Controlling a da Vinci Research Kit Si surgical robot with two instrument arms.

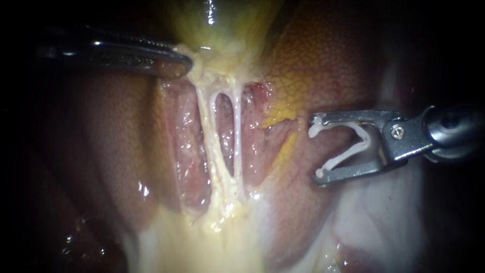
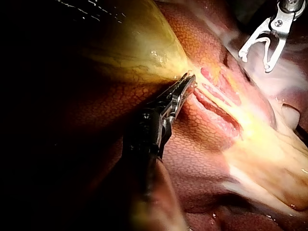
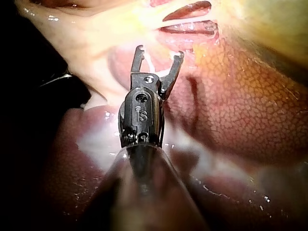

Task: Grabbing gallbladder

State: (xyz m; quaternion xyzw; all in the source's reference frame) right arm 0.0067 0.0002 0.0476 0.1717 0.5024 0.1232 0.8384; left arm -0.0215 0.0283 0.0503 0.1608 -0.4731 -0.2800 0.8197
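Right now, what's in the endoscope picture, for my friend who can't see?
My left instrument touches the bottom end of the yellow-green gallbladder, where two pale tubes run down across the reddish liver. My right instrument holds a white clip in its claw, clear of the tubes.

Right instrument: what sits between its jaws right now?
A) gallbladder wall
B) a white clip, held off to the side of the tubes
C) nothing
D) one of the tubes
B: the right instrument carries a white clip between its jaws, with both jaws touching it. It is held apart from the two tubes.
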